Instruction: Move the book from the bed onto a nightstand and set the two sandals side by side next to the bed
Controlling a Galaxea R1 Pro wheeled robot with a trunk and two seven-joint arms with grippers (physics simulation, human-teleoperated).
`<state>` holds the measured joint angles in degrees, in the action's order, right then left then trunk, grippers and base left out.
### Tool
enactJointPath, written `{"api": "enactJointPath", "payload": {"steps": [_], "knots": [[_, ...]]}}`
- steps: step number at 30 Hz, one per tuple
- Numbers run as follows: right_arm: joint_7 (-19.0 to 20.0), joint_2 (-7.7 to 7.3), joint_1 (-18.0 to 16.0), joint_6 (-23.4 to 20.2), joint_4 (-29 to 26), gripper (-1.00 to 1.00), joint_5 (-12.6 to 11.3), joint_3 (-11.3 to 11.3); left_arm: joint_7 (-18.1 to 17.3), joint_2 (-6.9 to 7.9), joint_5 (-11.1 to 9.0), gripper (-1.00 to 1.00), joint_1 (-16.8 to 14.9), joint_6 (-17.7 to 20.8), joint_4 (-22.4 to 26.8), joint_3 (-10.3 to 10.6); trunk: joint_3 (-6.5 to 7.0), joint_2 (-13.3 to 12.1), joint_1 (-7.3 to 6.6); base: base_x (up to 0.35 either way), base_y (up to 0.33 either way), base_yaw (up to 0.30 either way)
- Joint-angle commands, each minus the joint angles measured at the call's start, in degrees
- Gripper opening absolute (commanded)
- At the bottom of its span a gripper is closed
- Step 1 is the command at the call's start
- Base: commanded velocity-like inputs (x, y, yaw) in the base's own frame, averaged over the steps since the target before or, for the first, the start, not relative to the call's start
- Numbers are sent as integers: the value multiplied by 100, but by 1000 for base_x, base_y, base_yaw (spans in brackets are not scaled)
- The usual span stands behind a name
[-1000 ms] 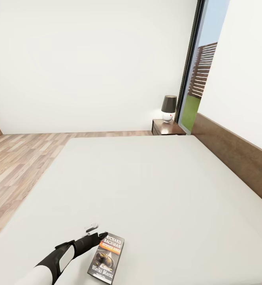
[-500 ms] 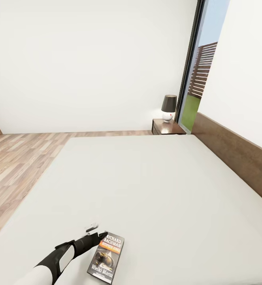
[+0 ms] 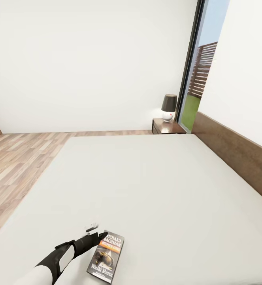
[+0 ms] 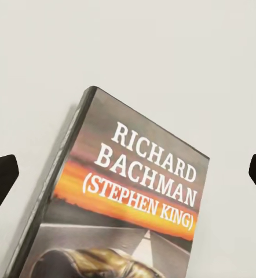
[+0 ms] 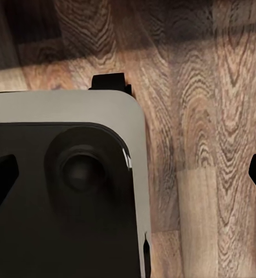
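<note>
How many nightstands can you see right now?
1: the nightstand stands past the far side of the bed, by the window, with a lamp on it. A second may be out of frame.

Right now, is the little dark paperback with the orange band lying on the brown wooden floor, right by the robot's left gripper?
Not quite. The dark paperback book with the orange band lies on the light-grey mattress of the bed, not on the floor. The head view shows it, with the open left gripper right beside it.
</note>
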<state>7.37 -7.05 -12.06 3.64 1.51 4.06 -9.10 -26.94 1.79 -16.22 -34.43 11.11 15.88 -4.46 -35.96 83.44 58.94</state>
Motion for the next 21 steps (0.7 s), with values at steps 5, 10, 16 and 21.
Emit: {"api": "enactJointPath", "payload": {"steps": [5,10,16,21], "knots": [[18,-1,-6,32,16,100,42,-48,-29,-3,-21,100,-3,59,3,-46,-5,4,0,0,0,0],[18,-2,-6,32,16,100,42,-48,-30,-3,-21,100,-3,58,3,-46,-5,4,0,0,0,0],[15,-1,-6,32,16,100,42,-48,-29,-3,-21,100,-3,58,3,-46,-5,4,0,0,0,0],[13,1,-6,32,16,100,42,-48,-29,-3,-21,100,-3,58,3,-44,-77,165,88,0,0,0]]}}
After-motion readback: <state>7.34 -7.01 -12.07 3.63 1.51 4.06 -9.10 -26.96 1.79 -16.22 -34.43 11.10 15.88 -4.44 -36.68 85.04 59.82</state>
